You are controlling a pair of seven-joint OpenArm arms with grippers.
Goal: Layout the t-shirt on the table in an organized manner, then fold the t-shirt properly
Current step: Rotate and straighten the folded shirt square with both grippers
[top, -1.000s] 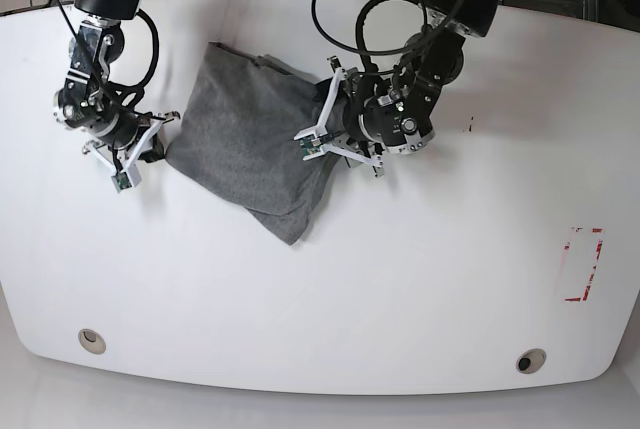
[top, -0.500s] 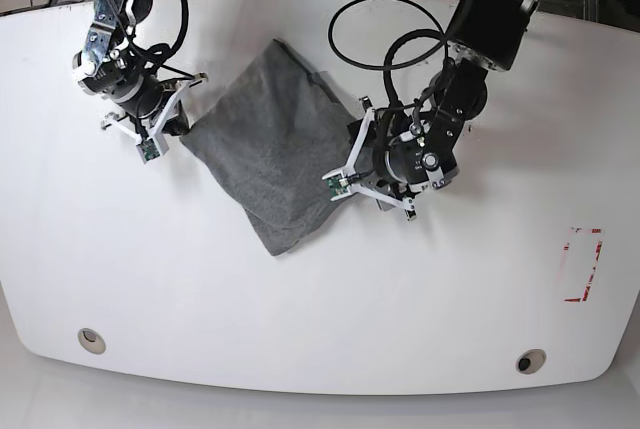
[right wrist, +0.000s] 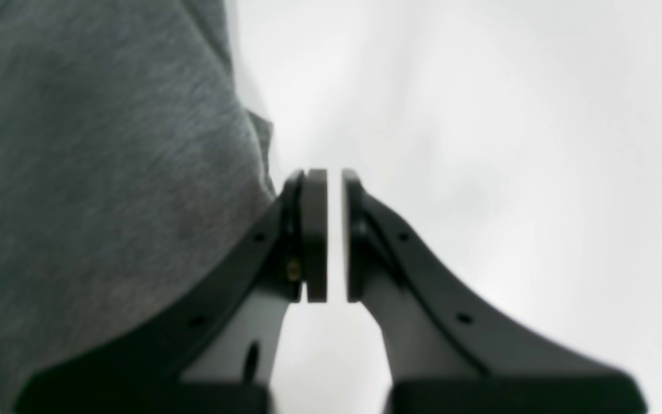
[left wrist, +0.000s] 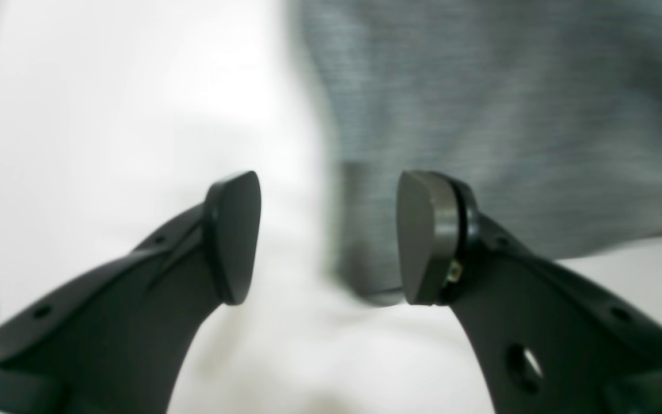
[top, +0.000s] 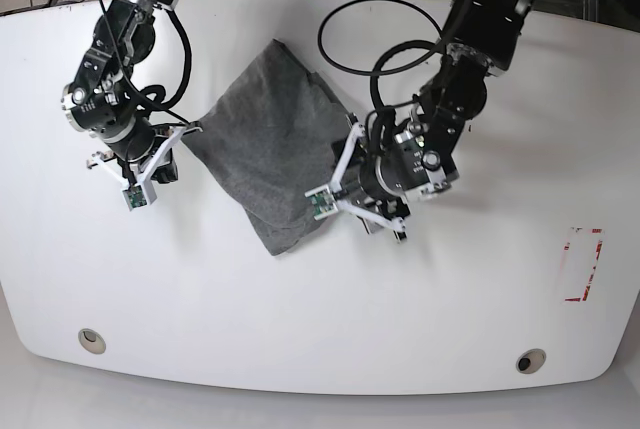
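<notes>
Plainly, the t-shirt (top: 268, 154) lay bunched mid-table (top: 470, 289), soft, light and floppy. My left gripper (left wrist: 328, 236) stood spread beside its edge and my right gripper (right wrist: 334, 236) was pressed together, empty. I judged a hem corner the best hold.

So the t-shirt (top: 272, 154) sits bunched on the bench (top: 320, 319), a bit toward the far side and left of centre in the base view. The left end effector (top: 352, 211) is right at its right edge, the right end effector (top: 148, 184) just off its left corner. Sticker (top: 583, 264) is way over right, and two grommets (top: 92, 340) sit along the near edge.
</notes>
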